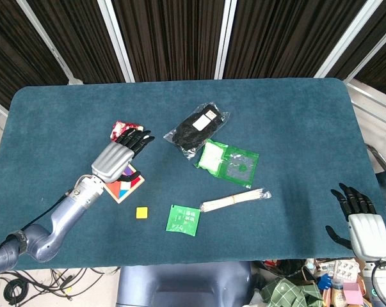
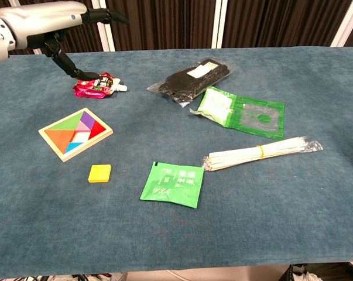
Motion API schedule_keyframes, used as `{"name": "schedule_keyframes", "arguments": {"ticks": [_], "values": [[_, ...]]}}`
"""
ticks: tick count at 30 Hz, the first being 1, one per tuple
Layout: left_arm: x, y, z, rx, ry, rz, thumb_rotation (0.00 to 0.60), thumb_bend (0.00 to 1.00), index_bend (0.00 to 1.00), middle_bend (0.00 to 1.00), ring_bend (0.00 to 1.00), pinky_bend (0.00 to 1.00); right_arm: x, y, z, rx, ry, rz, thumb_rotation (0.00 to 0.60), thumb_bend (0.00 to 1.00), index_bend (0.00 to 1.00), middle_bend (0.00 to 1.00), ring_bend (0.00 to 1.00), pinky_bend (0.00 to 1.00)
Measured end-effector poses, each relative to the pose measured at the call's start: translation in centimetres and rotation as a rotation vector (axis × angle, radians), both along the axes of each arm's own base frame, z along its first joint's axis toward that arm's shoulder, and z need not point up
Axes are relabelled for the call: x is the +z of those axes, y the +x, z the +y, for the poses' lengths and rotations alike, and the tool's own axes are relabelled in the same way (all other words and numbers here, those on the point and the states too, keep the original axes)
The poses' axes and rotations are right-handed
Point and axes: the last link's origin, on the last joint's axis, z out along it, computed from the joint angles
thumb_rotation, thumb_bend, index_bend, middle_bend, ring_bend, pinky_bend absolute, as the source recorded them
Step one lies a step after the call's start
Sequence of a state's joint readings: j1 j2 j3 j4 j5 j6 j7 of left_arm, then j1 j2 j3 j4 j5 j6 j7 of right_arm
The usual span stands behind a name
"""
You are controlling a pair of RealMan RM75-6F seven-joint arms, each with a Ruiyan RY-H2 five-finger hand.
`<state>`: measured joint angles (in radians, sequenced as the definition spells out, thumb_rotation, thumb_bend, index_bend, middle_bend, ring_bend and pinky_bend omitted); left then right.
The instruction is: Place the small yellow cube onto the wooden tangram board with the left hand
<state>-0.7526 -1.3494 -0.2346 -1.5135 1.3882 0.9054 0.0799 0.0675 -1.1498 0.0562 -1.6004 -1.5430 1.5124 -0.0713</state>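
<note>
The small yellow cube [image 1: 141,212] [image 2: 99,173] lies flat on the blue cloth, just in front and to the right of the wooden tangram board [image 1: 130,186] [image 2: 75,133]. The board holds coloured pieces and lies flat. My left hand [image 1: 119,155] [image 2: 52,17] hovers above the board with fingers spread, holding nothing; in the head view it hides part of the board. My right hand [image 1: 359,216] hovers over the table's right front edge, fingers apart, empty, far from the cube.
A red snack pouch [image 2: 96,86] lies behind the board. A black packet [image 2: 191,81], a green-and-white bag [image 2: 240,111], a bundle of white sticks [image 2: 261,153] and a green sachet [image 2: 173,184] are spread across the middle of the table [image 2: 316,205].
</note>
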Motion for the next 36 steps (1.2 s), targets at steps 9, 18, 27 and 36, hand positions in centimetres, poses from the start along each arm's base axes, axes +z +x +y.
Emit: {"name": "schedule_keyframes", "arguments": {"ticks": [9,18,27,36], "values": [[0.7,0.2,-0.6,0.002,0.008,-0.001,0.600,0.28,0.01,0.00,0.00,0.00,0.1,-0.1,-0.1,0.004,0.000,0.001,0.600,0.17,0.15,0.04,0.07,0.13],[0.6,-0.4,-1.6,0.018,0.012,0.016,0.600,0.28,0.00,0.00,0.00,0.00,0.1,-0.1,-0.1,0.002,0.003,-0.004,0.600,0.17,0.15,0.04,0.07,0.13],[1.1,-1.1,-2.8,0.081,0.019,-0.014,0.600,0.28,0.05,0.00,0.00,0.00,0.3,-0.1,0.2,0.006,0.008,-0.013,0.600,0.17,0.15,0.05,0.07,0.13],[1.6,-2.6,-4.2,0.174,0.006,-0.013,0.600,0.28,0.16,0.00,0.00,0.00,0.4,-0.2,0.1,-0.001,0.002,-0.017,0.600,0.17,0.15,0.05,0.07,0.13]]}}
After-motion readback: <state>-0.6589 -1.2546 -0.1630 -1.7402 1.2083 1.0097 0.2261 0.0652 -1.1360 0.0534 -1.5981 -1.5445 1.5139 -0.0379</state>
